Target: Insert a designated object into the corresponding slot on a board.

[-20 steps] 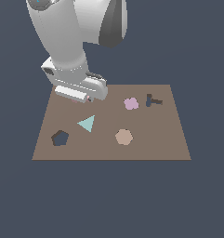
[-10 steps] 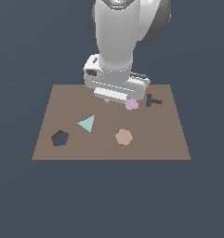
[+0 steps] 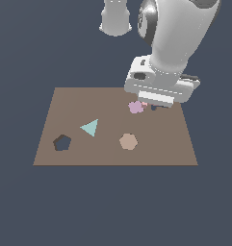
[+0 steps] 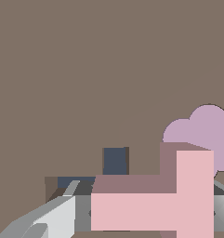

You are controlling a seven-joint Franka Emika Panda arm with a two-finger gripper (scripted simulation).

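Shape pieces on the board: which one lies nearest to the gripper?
The lilac flower-shaped piece, right beside the gripper; the teal triangle and tan hexagon lie farther off.

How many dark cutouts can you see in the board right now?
2: a pentagon cutout near the board's exterior-view left edge, and the T slot, mostly covered by the tool and pink T block. Others may be hidden.

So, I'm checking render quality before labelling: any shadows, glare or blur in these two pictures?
Exterior view: sharp, evenly lit, no glare; no cast shadow shows on the board, and the gripper hides most of the slot. Wrist view: also crisp; the pink T block has a bright face and a darker shaded side; the fingers fill the frame's edge.
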